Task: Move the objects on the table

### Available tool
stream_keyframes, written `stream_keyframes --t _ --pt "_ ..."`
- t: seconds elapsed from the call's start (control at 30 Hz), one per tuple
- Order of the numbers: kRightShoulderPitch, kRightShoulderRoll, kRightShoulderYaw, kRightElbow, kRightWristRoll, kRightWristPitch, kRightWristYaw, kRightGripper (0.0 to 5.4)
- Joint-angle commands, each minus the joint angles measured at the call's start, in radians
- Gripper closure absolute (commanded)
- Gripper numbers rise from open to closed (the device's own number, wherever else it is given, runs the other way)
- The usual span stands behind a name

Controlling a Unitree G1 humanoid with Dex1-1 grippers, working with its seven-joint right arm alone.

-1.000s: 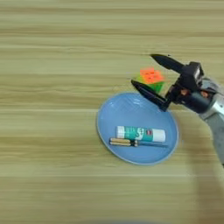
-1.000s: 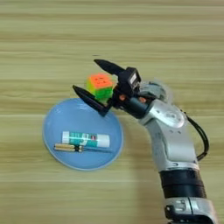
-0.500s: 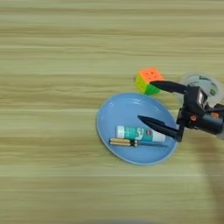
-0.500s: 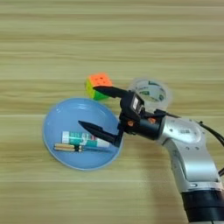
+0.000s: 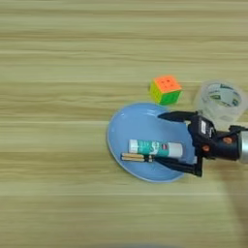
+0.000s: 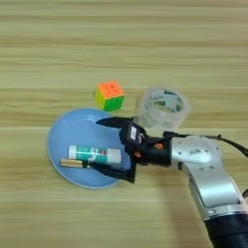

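The table (image 5: 63,58) filled the whole view, a wide light wood-grain surface streaked with horizontal tan bands. A round blue plate (image 6: 65,134) sat on it a little below the middle. Inside the plate lay a white glue stick with teal label (image 6: 94,153), flat and pointing left to right, and just in front of it, touching or nearly so, a thin screwdriver with a yellowish handle (image 6: 75,163) lay parallel to it. Beyond the plate's far rim, just apart from it, stood a small orange-yellow-green puzzle cube (image 5: 165,89), orange face up. To the right of the cube a clear tape roll (image 6: 162,107) rested flat on the wood, near the plate's right edge.

The silver forearm (image 6: 203,169) came in from the lower right. The claw (image 6: 107,145) reached over the right part of the plate with its two black fingers spread wide and holding nothing: one finger lay along the far side near the rim, the other along the near side. The right end of the glue stick sat between them, untouched as far as could be seen. The cube and tape roll lay outside the spread fingers.
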Motion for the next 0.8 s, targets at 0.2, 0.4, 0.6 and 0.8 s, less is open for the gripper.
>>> stream_keyframes --t 0.2,0.4,0.6,0.8 --pt "-0.132 -0.042 0.049 0.073 -0.075 -0.023 -0.002 0.03" --pt "-0.145 -0.039 0.082 0.108 -0.099 -0.025 0.024 0.03" --pt "-0.112 -0.053 0.1 0.076 -0.075 -0.007 0.088 0.03" --pt "-0.09 -0.075 0.107 0.043 -0.074 -0.014 0.13 0.03"
